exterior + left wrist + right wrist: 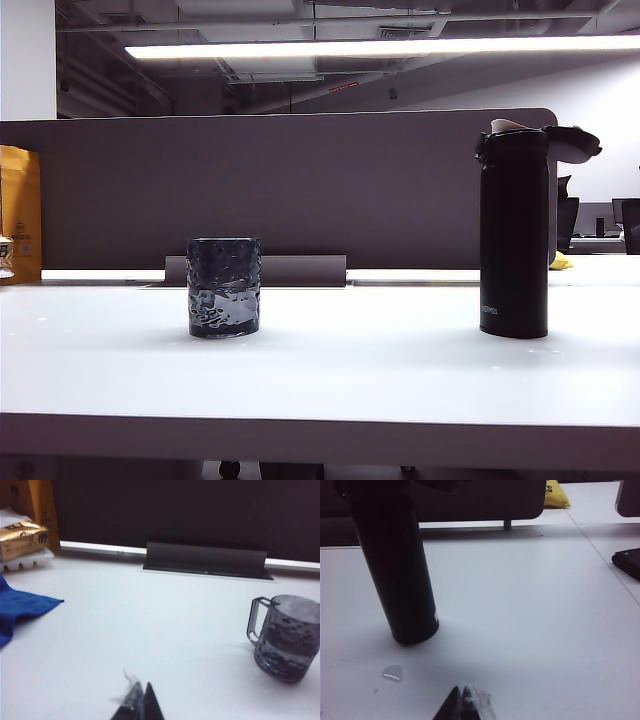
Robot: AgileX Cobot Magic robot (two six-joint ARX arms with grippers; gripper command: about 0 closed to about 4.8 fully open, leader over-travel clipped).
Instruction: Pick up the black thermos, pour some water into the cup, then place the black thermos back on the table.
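The left gripper (pixel 138 703) hovers low over the white worktop (pixel 150 625), fingertips pressed together on nothing; the cup (pixel 287 637) stands ahead of it, off to one side. The right gripper (pixel 462 705) is likewise pinched closed and empty, with the black thermos (pixel 397 570) upright just ahead, lid flipped open.
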